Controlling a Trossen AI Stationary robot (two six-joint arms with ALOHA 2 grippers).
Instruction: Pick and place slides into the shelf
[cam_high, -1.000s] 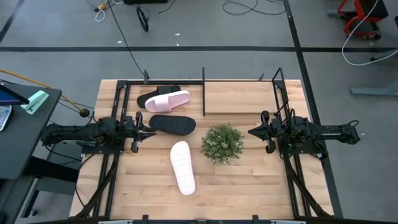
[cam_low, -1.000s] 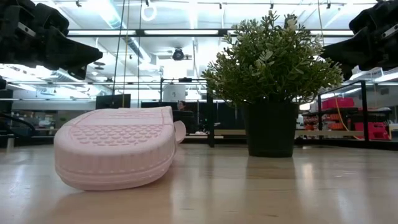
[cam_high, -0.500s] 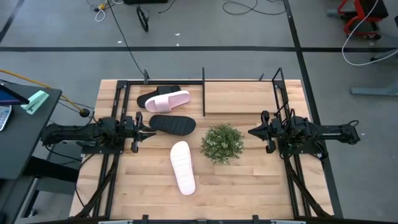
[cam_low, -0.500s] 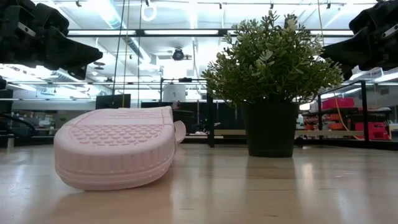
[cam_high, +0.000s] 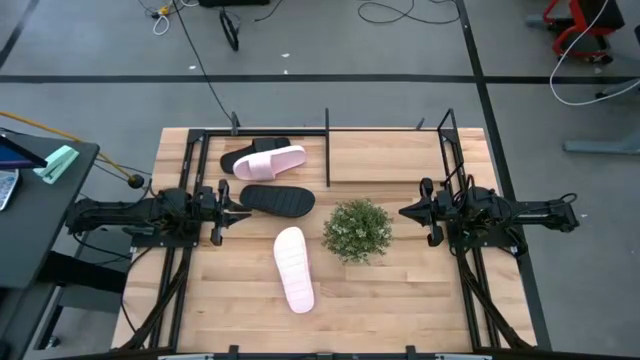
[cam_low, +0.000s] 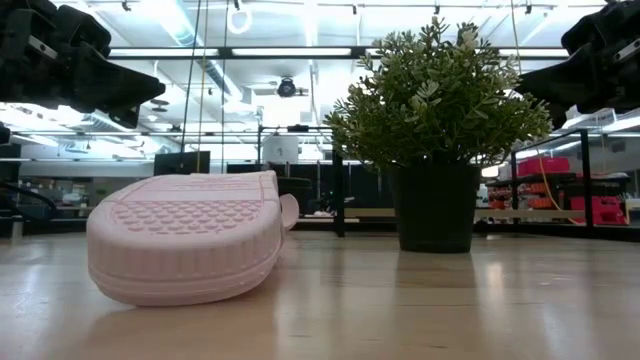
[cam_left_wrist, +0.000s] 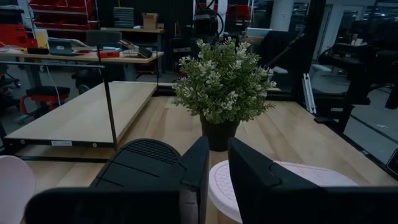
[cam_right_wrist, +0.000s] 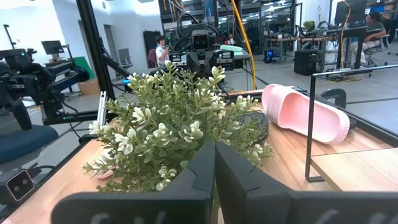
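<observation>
High view: one pale pink slide (cam_high: 294, 268) lies sole-up mid-table, a black slide (cam_high: 277, 200) beside the left gripper (cam_high: 238, 203), another pink-and-black pair (cam_high: 262, 158) left of the shelf (cam_high: 327, 150) — both grippers, left and right (cam_high: 408, 212), empty, fingers nearly together.

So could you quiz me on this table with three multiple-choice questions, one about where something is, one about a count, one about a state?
1. Where does the plant stand?
A. inside the shelf
B. on the table between the two grippers
C. on the floor

2. How many slides show from above?
A. two
B. four
C. six

3. How does the pink slide nearest the table's front edge lie?
A. sole up
B. strap up
C. standing on its heel

Answers: 1 B, it sits between the left gripper and right gripper. 2 B, two pink and two black. 3 A, its textured sole faces up.
</observation>
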